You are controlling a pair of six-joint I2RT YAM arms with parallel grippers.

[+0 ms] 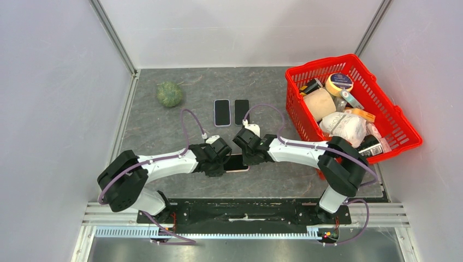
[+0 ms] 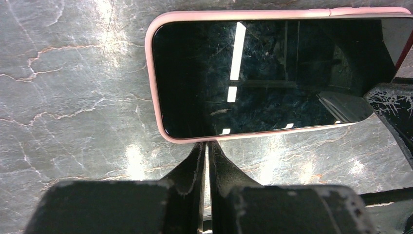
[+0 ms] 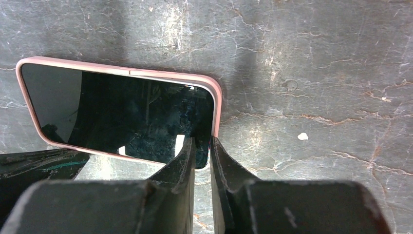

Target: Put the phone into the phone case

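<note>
Left hand (image 2: pixel 204 148) and right hand (image 3: pixel 200 146), both closed, at edge of pink-cased phone (image 2: pixel 272 73).

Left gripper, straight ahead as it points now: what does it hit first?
The pink case around the phone: the shut left gripper points at its near long edge, seemingly almost touching.

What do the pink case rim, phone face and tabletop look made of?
Case rim: pink, matte, rounded, probably silicone or soft plastic.
Phone face: glossy black glass, mirroring light strips.
Tabletop: grey veined stone look, sheeny; possibly laminate.
</note>
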